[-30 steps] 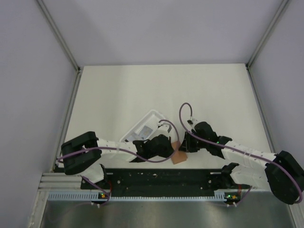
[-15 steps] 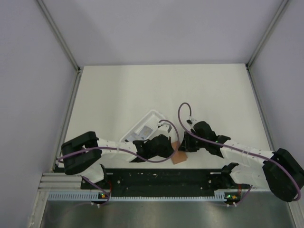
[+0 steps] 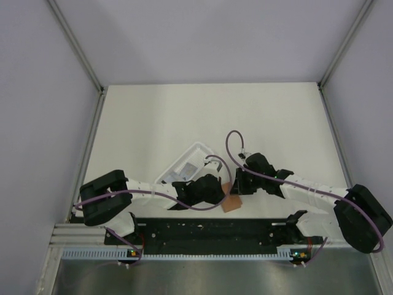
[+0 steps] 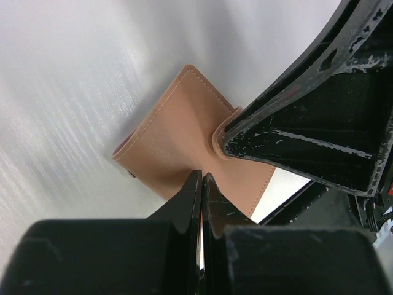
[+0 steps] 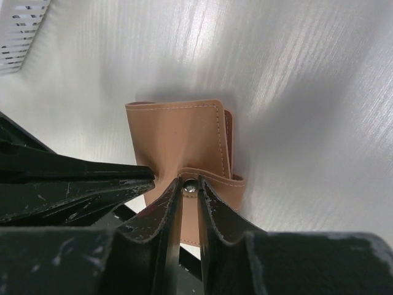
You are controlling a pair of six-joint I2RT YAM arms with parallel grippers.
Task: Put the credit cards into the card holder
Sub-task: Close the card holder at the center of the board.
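The card holder (image 3: 233, 203), an orange-brown folded wallet, lies near the table's front edge between both grippers. In the right wrist view my right gripper (image 5: 190, 184) is shut on the card holder's (image 5: 175, 136) snap strap, with the metal snap between its fingertips. My left gripper (image 4: 202, 178) is shut with nothing between its fingers, and its tips rest on the card holder's (image 4: 178, 132) cover. From above, the left gripper (image 3: 220, 194) sits at the holder's left and the right gripper (image 3: 237, 189) at its right. The credit cards (image 3: 188, 167) show only as a greyish flat patch in the white tray.
A long white plastic tray (image 3: 198, 150) lies diagonally just behind the left gripper; its slotted corner (image 5: 21, 31) shows in the right wrist view. A black rail (image 3: 215, 228) runs along the near edge. Grey walls stand on three sides.
The right arm has swung a little to the left and its gripper has sunk slightly. The left arm and the card holder have stayed put.
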